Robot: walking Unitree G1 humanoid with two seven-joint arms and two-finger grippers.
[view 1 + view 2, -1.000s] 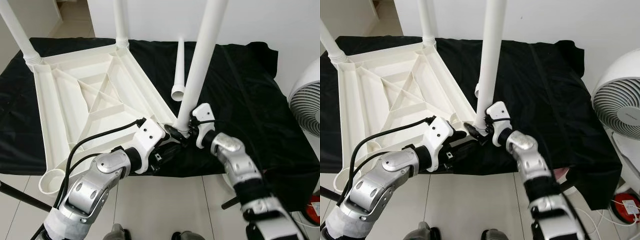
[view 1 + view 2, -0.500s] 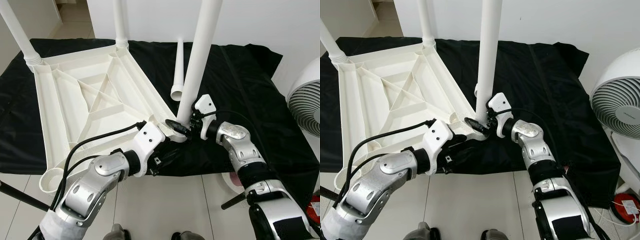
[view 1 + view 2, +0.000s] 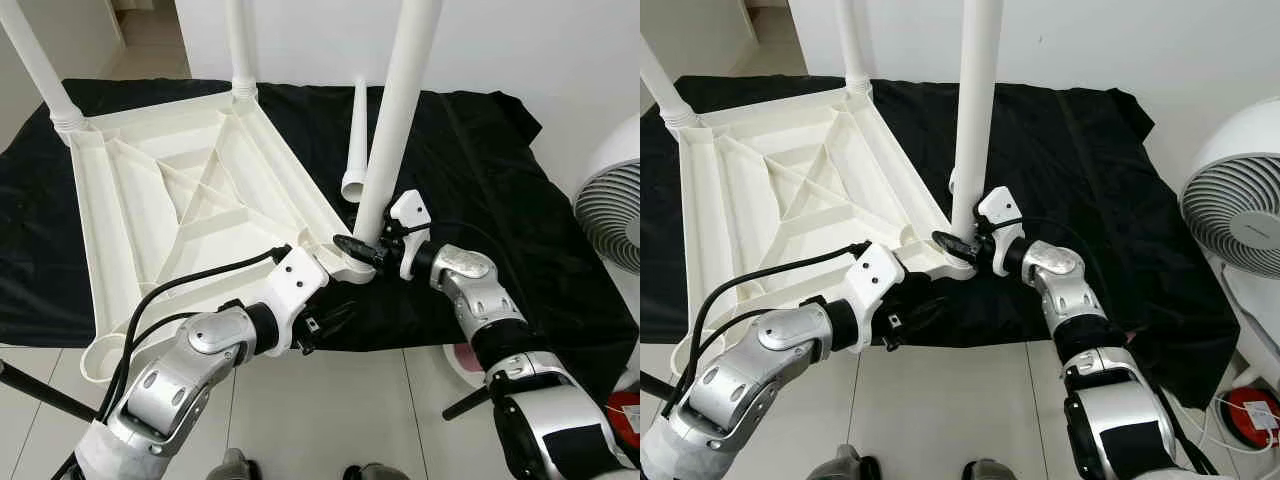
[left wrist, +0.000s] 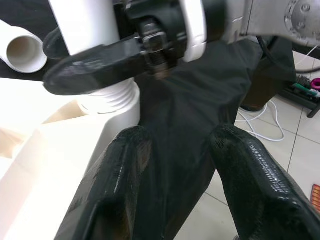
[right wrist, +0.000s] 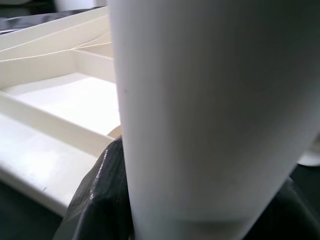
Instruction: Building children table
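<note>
A thick white table leg (image 5: pixel 215 115) stands very close to the lens and takes up most of the frame, its smooth round surface shaded grey toward one side. At its base, the right gripper's black fingers (image 5: pixel 100 200) press against it on either side, one rough-textured finger plainly visible by the leg's edge, the other showing as a dark sliver at the far corner. Beyond the leg lies the underside of the white tabletop (image 5: pixel 60 115), with raised ribs running across it and shallow flat panels between them. A strip of black cloth (image 5: pixel 30 20) shows past the tabletop's far rim.
</note>
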